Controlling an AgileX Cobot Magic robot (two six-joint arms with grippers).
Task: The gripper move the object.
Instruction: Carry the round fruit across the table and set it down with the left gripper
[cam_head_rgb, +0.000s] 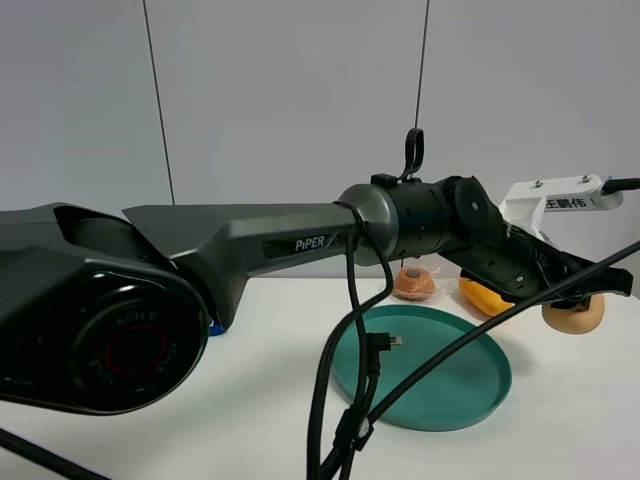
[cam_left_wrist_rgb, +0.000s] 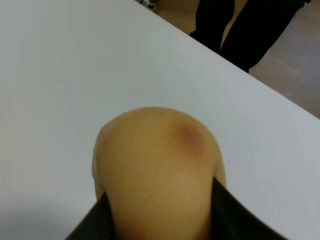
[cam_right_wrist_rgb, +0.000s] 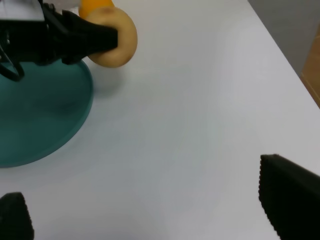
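Item: tan-yellow, egg-shaped, potato-like object (cam_head_rgb: 573, 316) with a reddish blotch. Location: just outside the rim of the round teal plate (cam_head_rgb: 440, 422), on the side far from the left arm's base, near the smooth orange oblong fruit (cam_head_rgb: 478, 298). Gripped by the black two-fingered left hand (cam_head_rgb: 585, 290), fingers closed onto its flanks, rounded end projecting past the fingertips, long axis roughly in line with the fingers. Contact with the white surface (cam_head_rgb: 560, 420): none. Right hand (cam_right_wrist_rgb: 152, 207): spread wide, empty, well apart from the object. Also present: small brown wrapped round item (cam_head_rgb: 413, 283) behind the plate. Judgement: carry by the left arm alone, no regrasp needed; plate rim and fruit the nearest obstacles.
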